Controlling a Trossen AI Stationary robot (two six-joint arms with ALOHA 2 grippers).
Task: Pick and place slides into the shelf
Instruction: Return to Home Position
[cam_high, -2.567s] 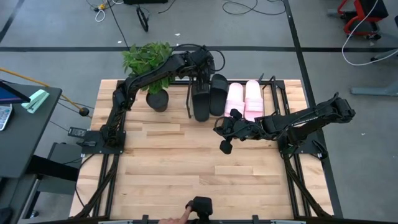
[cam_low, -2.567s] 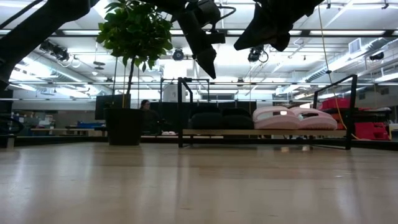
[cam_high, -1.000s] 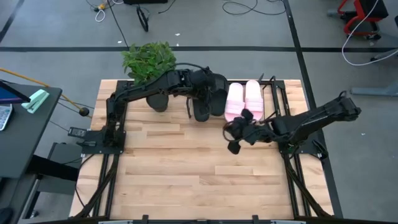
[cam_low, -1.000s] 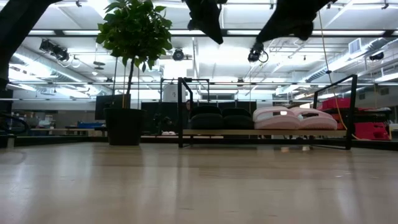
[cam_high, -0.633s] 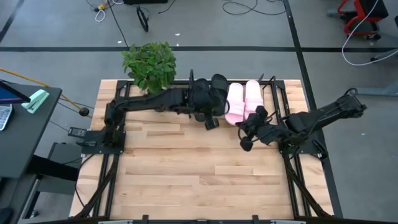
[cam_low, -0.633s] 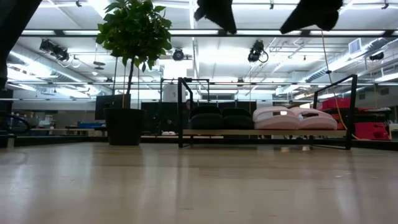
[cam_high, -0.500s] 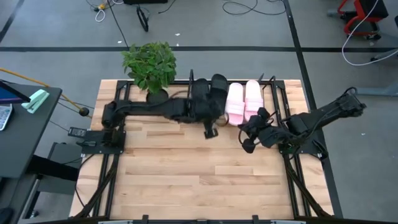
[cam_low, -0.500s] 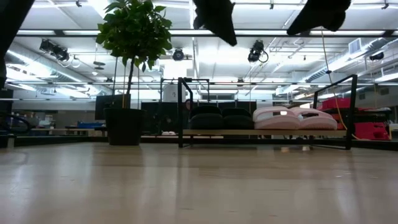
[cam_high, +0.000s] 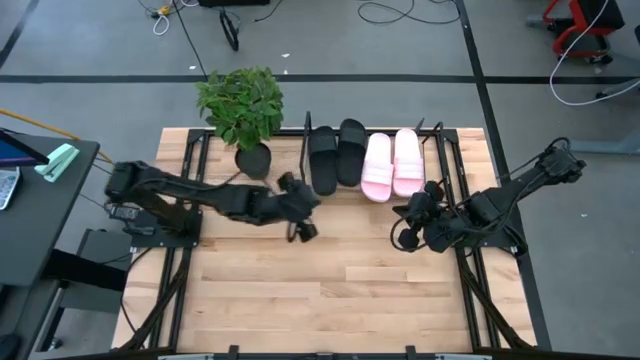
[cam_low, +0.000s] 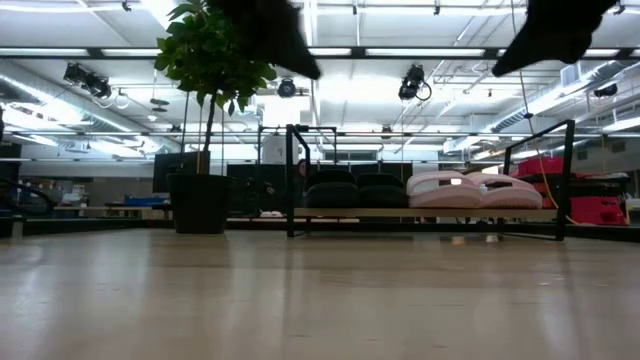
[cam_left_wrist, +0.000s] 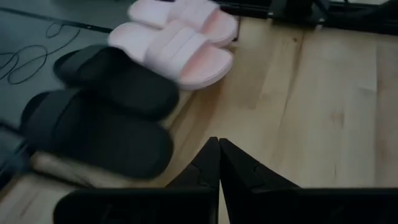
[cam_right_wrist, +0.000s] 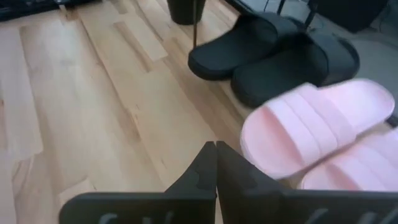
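Note:
Two black slides (cam_high: 336, 156) and two light pink slides (cam_high: 393, 163) lie side by side on the shelf (cam_high: 430, 135) at the table's far edge, soles down on its wooden base (cam_low: 420, 212). They also show in the left wrist view (cam_left_wrist: 99, 124) and the right wrist view (cam_right_wrist: 311, 121). My left gripper (cam_high: 303, 230) is shut and empty, above the table near its middle, on the near side of the black slides. My right gripper (cam_high: 405, 238) is shut and empty, on the near side of the pink slides.
A potted plant (cam_high: 240, 105) stands at the far left of the table, beside the shelf. The shelf's thin black end frames (cam_low: 292, 180) rise at both ends. Bare wooden tabletop (cam_high: 320, 290) spreads over the near half.
My left gripper has drawn back from the black slides on the shelf toward the table's left and near side. My right gripper has drawn toward the table's right edge. The slides have stayed in place on the shelf.

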